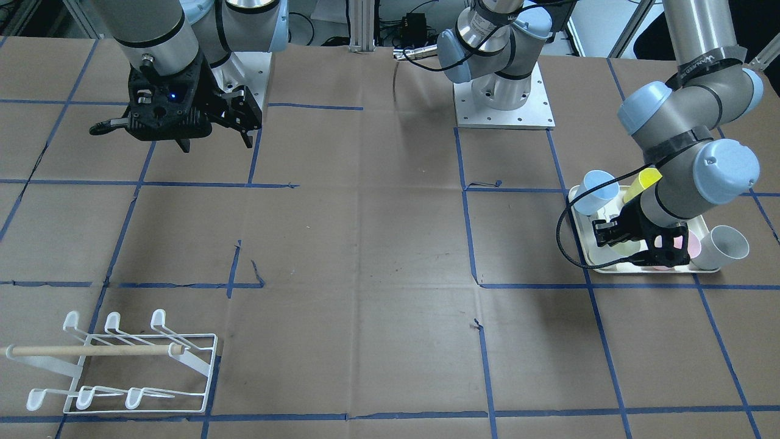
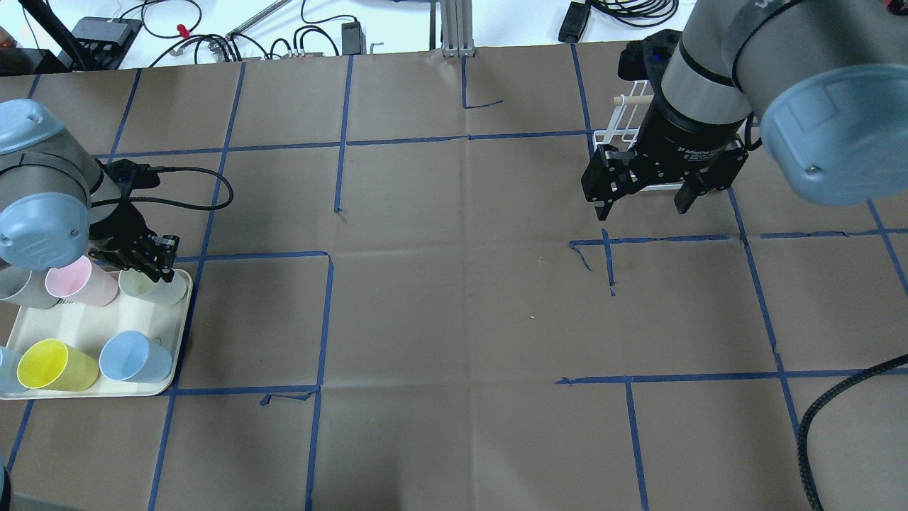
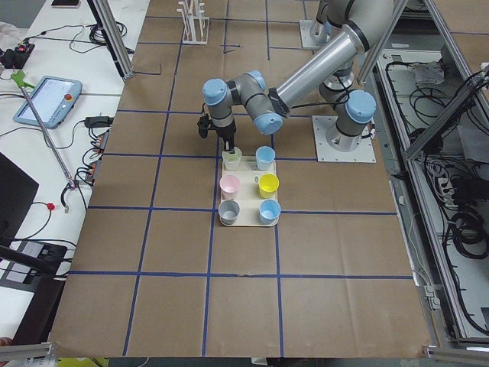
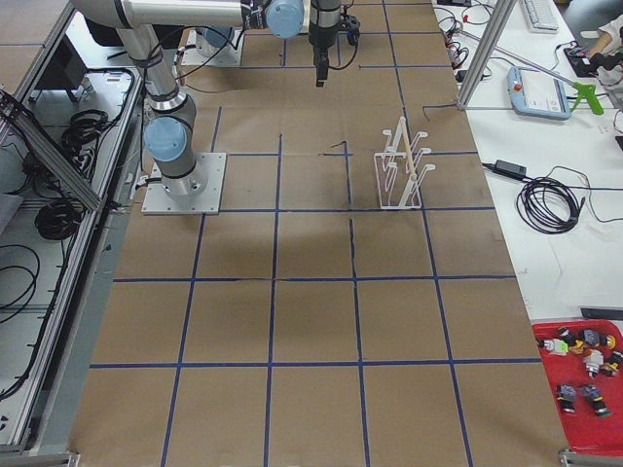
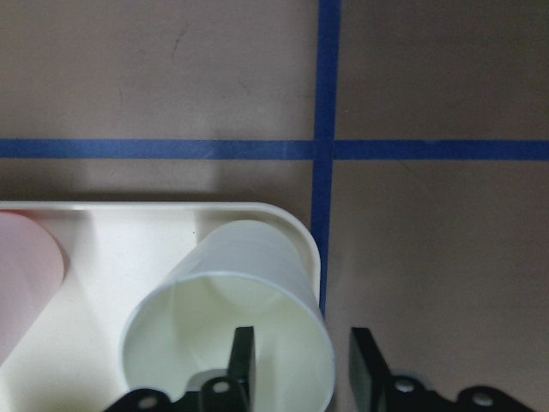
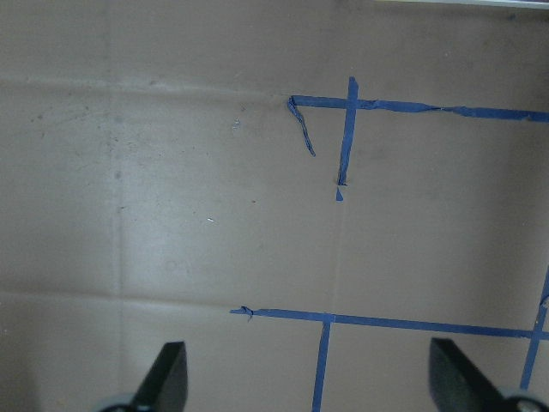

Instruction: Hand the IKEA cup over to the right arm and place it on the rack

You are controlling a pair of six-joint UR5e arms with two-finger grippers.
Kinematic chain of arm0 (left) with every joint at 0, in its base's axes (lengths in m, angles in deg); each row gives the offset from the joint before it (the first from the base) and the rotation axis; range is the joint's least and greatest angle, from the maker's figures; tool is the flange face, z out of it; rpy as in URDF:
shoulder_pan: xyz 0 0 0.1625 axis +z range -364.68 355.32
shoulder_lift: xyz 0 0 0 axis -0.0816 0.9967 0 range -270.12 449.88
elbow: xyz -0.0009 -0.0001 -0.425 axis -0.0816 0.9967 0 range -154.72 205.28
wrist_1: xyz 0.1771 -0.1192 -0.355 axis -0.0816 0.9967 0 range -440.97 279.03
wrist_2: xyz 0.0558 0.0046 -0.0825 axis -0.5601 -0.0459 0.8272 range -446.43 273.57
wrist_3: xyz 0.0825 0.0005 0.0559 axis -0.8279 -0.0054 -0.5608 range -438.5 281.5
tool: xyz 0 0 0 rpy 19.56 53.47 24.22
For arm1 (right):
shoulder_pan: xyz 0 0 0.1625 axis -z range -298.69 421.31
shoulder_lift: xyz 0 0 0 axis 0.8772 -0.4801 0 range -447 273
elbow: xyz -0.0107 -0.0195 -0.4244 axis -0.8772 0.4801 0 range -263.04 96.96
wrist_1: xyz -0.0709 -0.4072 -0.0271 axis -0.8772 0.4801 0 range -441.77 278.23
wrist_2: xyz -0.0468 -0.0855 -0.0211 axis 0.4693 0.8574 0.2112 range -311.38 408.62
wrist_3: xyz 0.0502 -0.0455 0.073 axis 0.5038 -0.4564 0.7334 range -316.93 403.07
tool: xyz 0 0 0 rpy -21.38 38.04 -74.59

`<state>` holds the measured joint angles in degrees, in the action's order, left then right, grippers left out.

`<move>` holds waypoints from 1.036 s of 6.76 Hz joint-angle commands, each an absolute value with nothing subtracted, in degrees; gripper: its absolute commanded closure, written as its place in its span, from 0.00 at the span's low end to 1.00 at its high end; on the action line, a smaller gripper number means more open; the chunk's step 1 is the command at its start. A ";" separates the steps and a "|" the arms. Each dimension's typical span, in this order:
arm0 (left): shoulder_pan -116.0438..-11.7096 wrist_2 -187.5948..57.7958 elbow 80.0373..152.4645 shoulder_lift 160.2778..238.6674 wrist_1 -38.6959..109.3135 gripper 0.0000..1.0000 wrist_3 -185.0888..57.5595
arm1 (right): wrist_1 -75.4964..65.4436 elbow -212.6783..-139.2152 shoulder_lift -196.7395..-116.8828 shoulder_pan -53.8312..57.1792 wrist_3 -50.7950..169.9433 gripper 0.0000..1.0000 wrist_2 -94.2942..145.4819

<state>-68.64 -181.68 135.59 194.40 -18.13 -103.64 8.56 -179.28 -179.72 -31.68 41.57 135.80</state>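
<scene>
Black fingers (image 5: 243, 360) of the left gripper (image 5: 302, 343) fill the bottom edge of the left wrist view. We see them set apart, one inside the pale green cup (image 5: 249, 283) and one outside it, with the cup's wall between them; neither finger is visibly pressed against that wall. The cup stands upright, mouth up, in a corner of the cream tray (image 5: 129, 225), close to a crossing of blue tape lines (image 5: 326, 150) on the brown paper of the table (image 5: 429, 257). A pink cup (image 2: 81, 282) stands just beside it on the tray. We also count a grey cup (image 2: 25, 287), a yellow cup (image 2: 57, 365) and two blue cups (image 2: 135, 357) on the same tray, all apart from the gripper. The tray lies on the robot's left side of the table. Well apart from it, on the robot's right side, the right arm (image 2: 709, 78) holds the right gripper (image 2: 643, 210) above bare paper, its fingers spread wide and empty. The white wire rack (image 1: 122, 366) stands beyond that gripper, towards the table edge far from the robot, with a wooden dowel (image 1: 91, 350) across it and nothing on its prongs.
</scene>
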 commanded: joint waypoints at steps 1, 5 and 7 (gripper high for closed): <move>-68.32 -181.62 134.89 194.29 -17.87 1.00 -103.81 | 8.49 -179.28 -179.73 -31.68 41.58 0.00 135.80; -68.93 -181.53 123.78 192.09 -8.78 1.00 -103.54 | 8.58 -179.19 -179.90 -31.68 41.58 0.00 135.72; -69.19 -176.56 115.57 193.41 -6.09 1.00 -104.24 | 8.58 -179.19 -179.90 -31.68 40.44 0.00 135.89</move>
